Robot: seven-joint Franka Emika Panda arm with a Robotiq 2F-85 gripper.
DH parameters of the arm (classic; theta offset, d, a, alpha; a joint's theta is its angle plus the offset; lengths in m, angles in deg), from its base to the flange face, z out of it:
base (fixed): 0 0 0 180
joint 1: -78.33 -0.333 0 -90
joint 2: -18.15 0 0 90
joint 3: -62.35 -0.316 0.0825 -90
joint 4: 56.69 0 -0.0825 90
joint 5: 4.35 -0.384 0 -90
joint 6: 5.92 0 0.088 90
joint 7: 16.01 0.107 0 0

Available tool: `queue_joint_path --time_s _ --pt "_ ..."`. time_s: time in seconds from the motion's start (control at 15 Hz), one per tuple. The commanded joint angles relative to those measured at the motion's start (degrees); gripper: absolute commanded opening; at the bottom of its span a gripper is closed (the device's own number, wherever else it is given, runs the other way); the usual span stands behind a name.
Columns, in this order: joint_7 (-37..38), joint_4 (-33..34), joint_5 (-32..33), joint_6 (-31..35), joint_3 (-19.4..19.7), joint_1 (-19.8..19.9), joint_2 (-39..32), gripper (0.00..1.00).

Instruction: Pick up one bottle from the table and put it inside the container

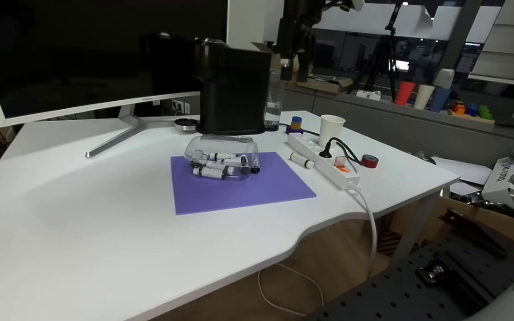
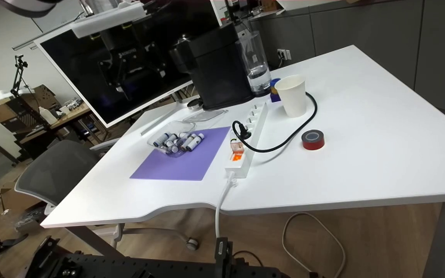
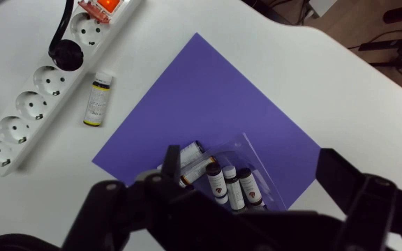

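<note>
A small bottle (image 1: 301,160) with a white cap and yellow-striped label lies on the white table (image 1: 105,232), between the power strip and the purple mat. It also shows in the wrist view (image 3: 97,101). A clear open plastic container (image 1: 252,151) on the mat holds several similar bottles (image 3: 234,188). The container also shows in an exterior view (image 2: 174,126). No bottle lies on the mat against its outer side. My gripper (image 3: 251,165) is open and empty, high above the table; both exterior views show it raised (image 1: 295,69) (image 2: 141,82).
A tall black box-shaped appliance (image 1: 234,89) with a clear water cylinder (image 1: 273,102) stands behind the purple mat (image 1: 239,196). A white power strip (image 1: 319,156) with a black plug, a paper cup (image 1: 330,127) and a tape roll (image 1: 369,161) stand beside it. A monitor (image 1: 83,53) is behind.
</note>
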Motion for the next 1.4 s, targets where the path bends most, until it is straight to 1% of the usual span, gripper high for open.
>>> queue_joint_path --time_s 0.0,0.13,0.27,0.4,0.47,0.6,0.67,0.8,1.0,1.2,1.33 --pt "-1.4 1.6 -0.6 -1.7 -0.7 1.7 -1.1 1.0" --pt "-2.5 3.1 -1.2 -2.9 -0.5 2.3 -2.4 1.0" --pt "1.4 0.7 0.8 6.2 -0.9 1.9 -1.3 1.0" --pt "4.6 1.6 2.5 12.1 -0.7 2.4 -4.0 1.0" --pt "6.9 2.1 4.5 15.2 -0.3 2.7 -5.5 1.0" --pt "11.2 3.8 8.2 18.6 0.3 3.5 -8.9 1.0" --pt "13.2 5.0 9.6 18.9 0.5 4.0 -10.7 1.0" --pt "15.7 7.6 10.5 17.4 0.7 5.0 -14.6 1.0" --pt "18.4 12.0 10.2 13.5 0.6 6.0 -20.1 1.0" --pt "20.4 16.8 11.3 9.4 0.6 6.1 -25.3 1.0" --pt "21.9 19.8 11.7 4.4 0.5 5.8 -27.6 1.0"
